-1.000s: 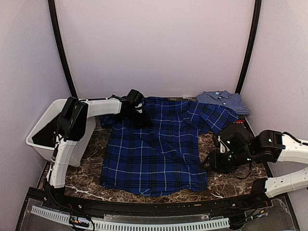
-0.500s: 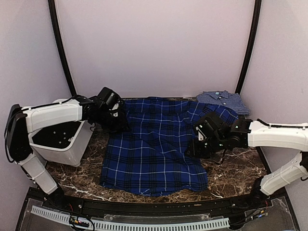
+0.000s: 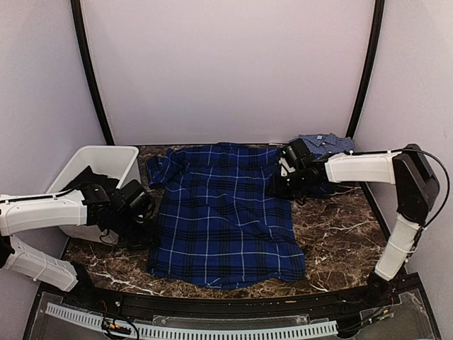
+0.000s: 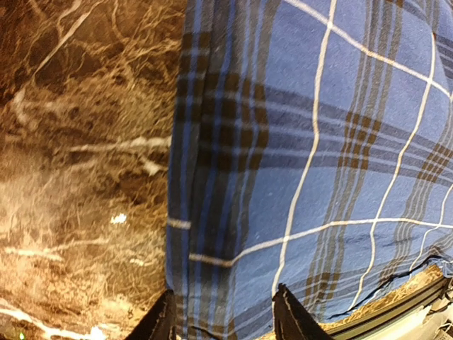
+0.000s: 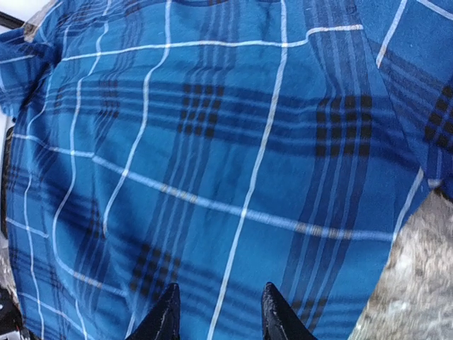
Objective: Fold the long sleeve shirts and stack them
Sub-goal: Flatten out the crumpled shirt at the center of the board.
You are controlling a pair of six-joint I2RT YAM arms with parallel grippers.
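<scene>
Plaid shirt point(image 3: 226, 219) lies spread across the table point(image 3: 340, 234); checked shirt point(image 3: 329, 144) sits folded at its far right corner. Over the plaid's side edges hover the left gripper point(image 4: 223, 312) and right gripper point(image 5: 219, 304), both released.

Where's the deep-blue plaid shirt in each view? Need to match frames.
Top external: plaid shirt lies spread out in the middle of the table.
Left wrist: it fills the right two-thirds, with its side edge running top to bottom.
Right wrist: it covers nearly the whole frame.
Shared landmark: brown marble tabletop, left of the shirt in the left wrist view, in the bottom-right corner of the right wrist view.
</scene>
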